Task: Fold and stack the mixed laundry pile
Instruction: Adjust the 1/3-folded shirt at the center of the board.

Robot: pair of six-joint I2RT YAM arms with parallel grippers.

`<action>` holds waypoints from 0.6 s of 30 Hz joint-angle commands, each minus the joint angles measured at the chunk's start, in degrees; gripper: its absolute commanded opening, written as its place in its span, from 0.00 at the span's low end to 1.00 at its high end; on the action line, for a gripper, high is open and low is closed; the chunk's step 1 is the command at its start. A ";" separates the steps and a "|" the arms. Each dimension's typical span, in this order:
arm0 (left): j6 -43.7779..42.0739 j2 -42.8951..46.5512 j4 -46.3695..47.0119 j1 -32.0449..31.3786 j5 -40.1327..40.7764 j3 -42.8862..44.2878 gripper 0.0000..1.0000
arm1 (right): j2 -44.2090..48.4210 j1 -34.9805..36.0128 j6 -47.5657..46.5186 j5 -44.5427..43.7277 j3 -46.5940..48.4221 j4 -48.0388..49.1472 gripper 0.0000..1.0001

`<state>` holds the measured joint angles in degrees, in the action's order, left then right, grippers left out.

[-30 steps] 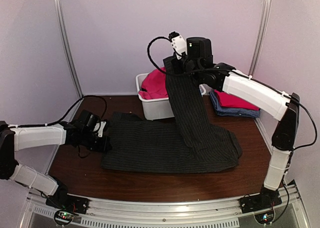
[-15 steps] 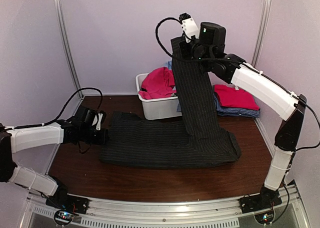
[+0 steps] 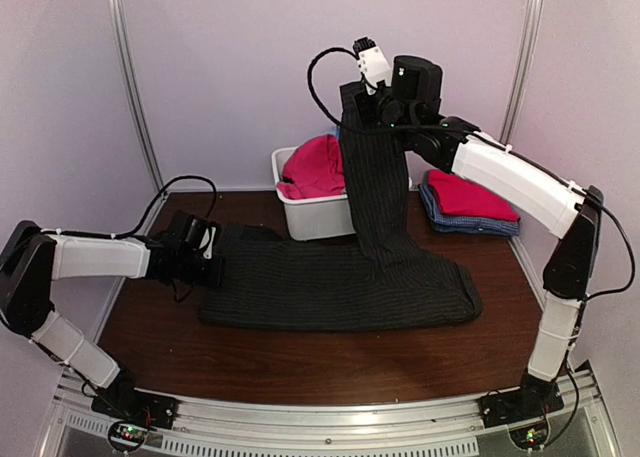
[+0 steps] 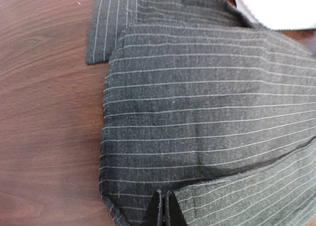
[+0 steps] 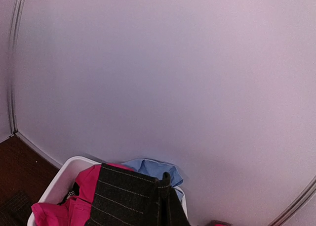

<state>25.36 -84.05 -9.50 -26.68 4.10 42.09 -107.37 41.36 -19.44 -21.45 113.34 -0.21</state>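
A black pinstriped garment [image 3: 330,287] lies spread across the table's middle. One long part of it rises to my right gripper [image 3: 355,97], which is shut on its top end high above the white tub [image 3: 300,222]. In the right wrist view the held cloth [image 5: 128,199] hangs from the right gripper [image 5: 166,180], covering part of the fingers. My left gripper [image 3: 213,267] is low at the garment's left edge, its tips [image 4: 165,212] shut on the striped cloth [image 4: 207,97]. The tub holds a pink-red garment [image 3: 318,165] and a light blue one [image 5: 153,167].
A folded stack, a red piece [image 3: 470,195] on a blue checked one [image 3: 470,223], lies at the back right. The tub stands at the back centre against the wall. Brown table [image 3: 150,327] shows to the left and in front of the garment.
The right gripper raised the pinstriped part higher, then drifted slightly left, and the cloth now hangs steeper. The left arm shifted a little to the right at the garment's left edge.
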 commanded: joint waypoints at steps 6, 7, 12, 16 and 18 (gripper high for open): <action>1.90 -1.37 -1.40 1.49 0.27 3.85 0.49 | -0.41 5.11 1.97 -0.45 -5.63 0.57 0.00; 2.53 -0.37 -1.28 2.05 -0.29 3.72 0.53 | -0.76 6.25 1.95 -1.56 -6.15 0.62 0.00; 6.38 7.04 -1.94 6.68 -3.92 2.08 0.64 | -4.81 11.87 2.45 -7.33 -7.46 1.14 0.00; 7.96 13.16 -3.79 10.61 -7.62 1.62 0.66 | -8.87 15.65 6.16 -9.07 -5.14 0.60 0.00; 8.62 15.89 -5.61 12.05 -7.59 2.08 0.69 | -11.29 17.28 7.67 -8.00 -3.49 0.56 0.00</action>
<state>31.42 -72.84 -12.58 -17.04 -0.69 44.31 -114.67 56.07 -15.99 -27.53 107.35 0.34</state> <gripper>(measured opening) 0.669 0.009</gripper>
